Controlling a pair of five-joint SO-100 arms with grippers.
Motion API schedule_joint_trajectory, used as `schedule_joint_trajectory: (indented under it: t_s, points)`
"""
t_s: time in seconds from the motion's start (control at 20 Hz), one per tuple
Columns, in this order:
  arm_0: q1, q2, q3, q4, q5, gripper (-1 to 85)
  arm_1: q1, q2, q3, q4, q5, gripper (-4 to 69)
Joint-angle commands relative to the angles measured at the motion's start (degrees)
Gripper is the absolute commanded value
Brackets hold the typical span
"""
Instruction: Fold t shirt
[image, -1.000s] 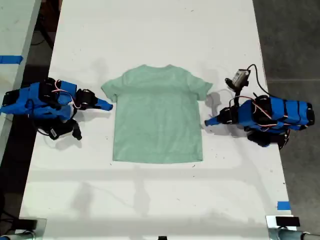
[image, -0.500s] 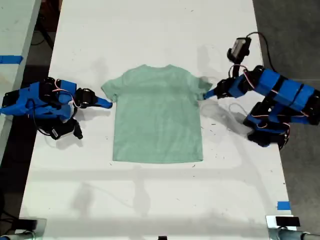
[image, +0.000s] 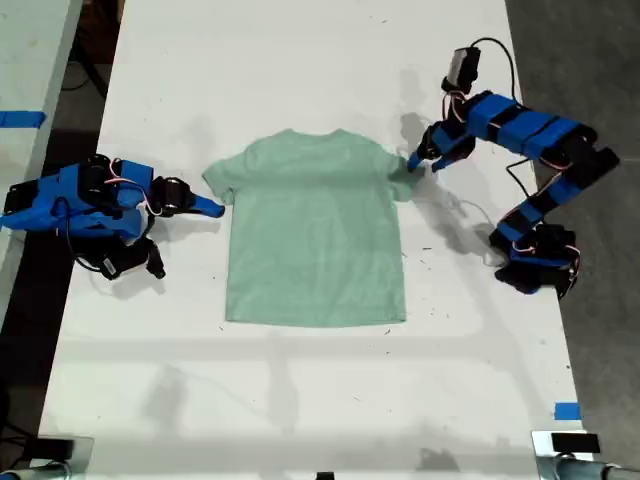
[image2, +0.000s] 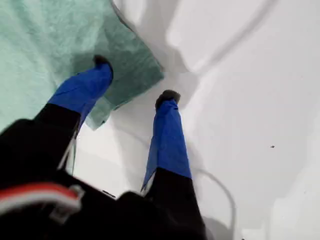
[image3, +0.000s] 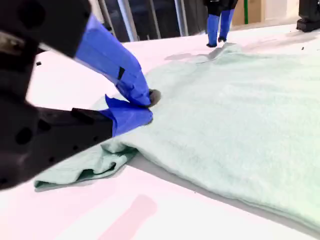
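Pale mint-green t shirt (image: 315, 235), flat and unfolded, mid white table (image: 300, 60).

The t shirt (image: 315, 232) is a plain pale mint green, no print at all, sitting on a white table (image: 300, 70). Both arms are bright blue with black joints and bases, plus a few red and white wires. My first gripper (image2: 135, 80) has blue fingers with black tips and a black body behind. My second gripper (image3: 145, 105) is the same blue on black. Small strips of blue tape (image: 566, 411) show near the table edges, and the floor (image: 585, 80) is dark grey.
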Motion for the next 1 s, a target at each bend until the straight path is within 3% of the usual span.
schedule_joint_trajectory:
  t_s: [0.0,0.1,0.15,0.25,0.45,0.65,0.8,0.95]
  points:
    - [0.5,-0.3,2.3,0.1,-0.1,-0.2,-0.2,-3.6,-4.4,-2.9,-0.9,16.0]
    - [0.5,-0.3,2.3,0.1,-0.1,-0.2,-1.8,-6.8,-5.4,-3.5,-0.7,13.7]
    - [0.5,-0.3,2.3,0.1,-0.1,-0.2,-2.1,-7.5,-5.7,-3.5,-0.4,2.3]
    - [0.6,-0.3,2.3,0.1,-0.1,-0.2,-2.5,-7.5,-6.9,-2.5,-0.4,1.6]
    - [0.6,-0.3,2.3,0.1,-0.1,-0.2,-3.7,-2.5,-14.9,5.8,-0.7,1.6]
    - [0.5,-0.3,2.3,0.1,-0.1,-0.2,-11.2,1.1,-31.3,15.8,1.1,1.6]
    - [0.4,-0.3,2.3,0.1,-0.1,-0.2,-19.6,0.4,-40.5,17.1,3.9,1.6]
    - [0.4,-0.3,2.3,0.1,-0.2,-0.2,-26.2,-2.5,-43.9,13.7,6.2,1.6]
